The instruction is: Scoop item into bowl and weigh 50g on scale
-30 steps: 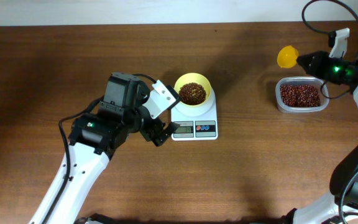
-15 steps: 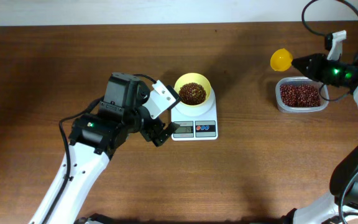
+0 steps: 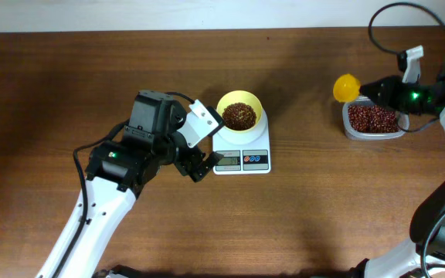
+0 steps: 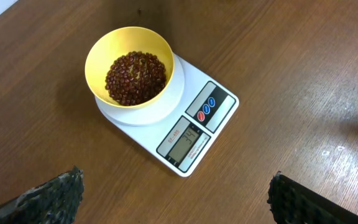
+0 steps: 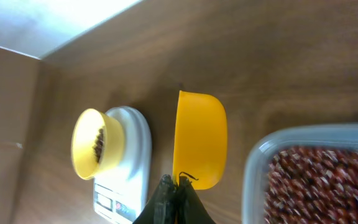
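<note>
The pale-yellow bowl (image 3: 239, 112) stands on the white scale (image 3: 242, 151) and holds a heap of red-brown beans (image 3: 239, 116). In the left wrist view the bowl (image 4: 135, 56) and scale (image 4: 194, 134) lie ahead of my open left gripper (image 4: 176, 199), which hovers left of the scale (image 3: 198, 164). My right gripper (image 3: 371, 89) is shut on the handle of a bright-yellow scoop (image 3: 346, 87), held in the air left of the clear container of beans (image 3: 375, 118). The right wrist view shows the scoop (image 5: 199, 138) and its fingers (image 5: 178, 198) pinched together.
The clear container (image 5: 316, 177) sits at the right side of the wooden table. A pale wall edge (image 3: 408, 15) runs along the table's far side (image 3: 207, 15). A black cable loops above my right arm.
My right gripper has carried the yellow scoop leftward and slightly down, away from the table's right edge. The left arm, bowl and scale have not moved.
</note>
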Available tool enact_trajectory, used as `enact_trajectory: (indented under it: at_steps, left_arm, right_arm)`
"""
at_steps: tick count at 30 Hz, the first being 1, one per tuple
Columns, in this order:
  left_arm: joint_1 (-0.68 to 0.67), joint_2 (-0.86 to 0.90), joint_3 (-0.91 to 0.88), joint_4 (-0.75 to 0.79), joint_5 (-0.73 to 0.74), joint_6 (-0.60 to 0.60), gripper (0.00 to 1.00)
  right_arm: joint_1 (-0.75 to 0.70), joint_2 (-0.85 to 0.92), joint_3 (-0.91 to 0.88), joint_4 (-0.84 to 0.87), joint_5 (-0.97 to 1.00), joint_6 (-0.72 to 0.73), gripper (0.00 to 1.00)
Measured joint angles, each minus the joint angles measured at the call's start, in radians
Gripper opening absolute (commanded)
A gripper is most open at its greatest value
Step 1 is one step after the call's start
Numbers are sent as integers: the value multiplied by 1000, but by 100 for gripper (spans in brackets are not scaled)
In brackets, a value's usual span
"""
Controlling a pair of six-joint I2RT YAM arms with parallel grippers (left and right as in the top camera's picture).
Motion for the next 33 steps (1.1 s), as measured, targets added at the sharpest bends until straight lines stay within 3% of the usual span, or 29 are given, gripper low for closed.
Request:
enact_trajectory:
  at_steps: [9,16,26,33]
  left_arm:
    - [0,0,-1,-1,0,0,99]
    - [0,0,-1,0,0,0,99]
    - [0,0,-1,0,0,0,99]
    - [0,0,-1,0,0,0,99]
  right_arm:
    - [-81,-121,3,-115,135,-126,4]
    - [-81,-126,3,-107,536,-141,4]
    - [69,-44,-6,-97,670,-119,4]
    - [76,-41,-87,-69,692,-87,4]
